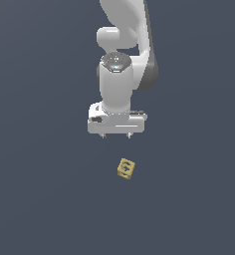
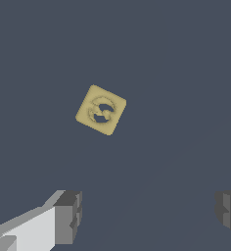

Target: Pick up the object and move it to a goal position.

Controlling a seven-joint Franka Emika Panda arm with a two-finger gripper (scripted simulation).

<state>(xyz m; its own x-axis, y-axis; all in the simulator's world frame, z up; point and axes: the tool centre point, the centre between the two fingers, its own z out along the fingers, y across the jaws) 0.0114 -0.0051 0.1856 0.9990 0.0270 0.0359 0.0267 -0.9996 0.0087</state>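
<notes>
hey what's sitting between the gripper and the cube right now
Nothing. In the exterior view only bare floor separates the open gripper from the cube; the wrist view agrees.

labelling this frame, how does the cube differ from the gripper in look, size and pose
The cube is tan-yellow with a darker mark on its face; the gripper is white with grey fingertips. The cube is much narrower than the gripper. The cube sits turned at an angle apart from the gripper, which is open with nothing between its fingers. Both appear against the same plain dark surface.
</notes>
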